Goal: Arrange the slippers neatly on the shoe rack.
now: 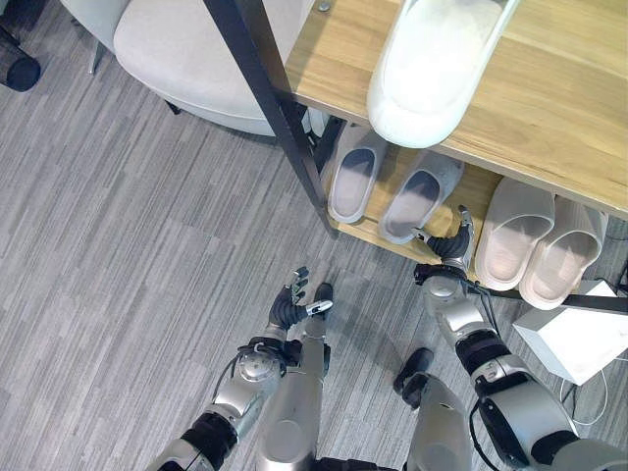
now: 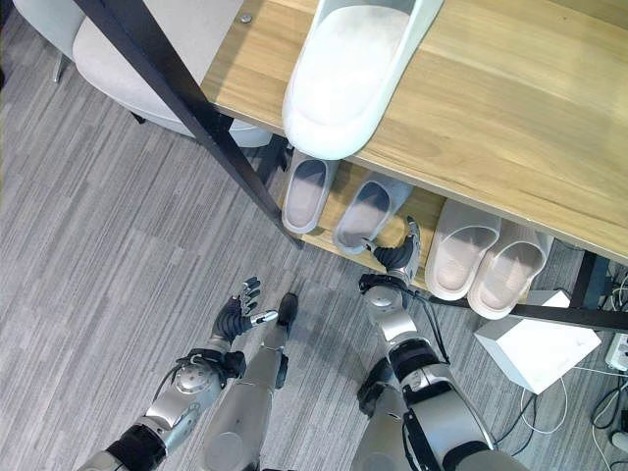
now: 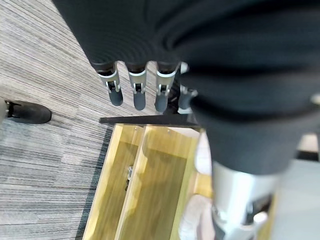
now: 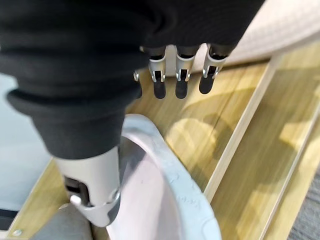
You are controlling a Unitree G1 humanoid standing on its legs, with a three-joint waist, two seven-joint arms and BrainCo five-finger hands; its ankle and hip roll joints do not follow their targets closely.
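Observation:
The wooden shoe rack (image 1: 549, 118) has one white slipper (image 1: 432, 69) on its top shelf, heel hanging past the front edge. On the lower shelf stand two grey slippers (image 1: 355, 182) (image 1: 422, 196) side by side and, to their right, a pale beige pair (image 1: 512, 231) (image 1: 564, 255). My right hand (image 1: 446, 250) is at the lower shelf's front edge, between the right grey slipper and the beige pair. Its fingers (image 4: 181, 80) are straight over the bare wood, with the thumb beside the grey slipper's rim (image 4: 165, 200); it is open. My left hand (image 1: 292, 306) hangs open over the floor.
The rack's black slanted post (image 1: 285, 118) stands at its left end. A pale upholstered seat (image 1: 196, 49) sits behind it at the back left. A white box (image 1: 579, 339) rests on the grey floor under the rack's right end.

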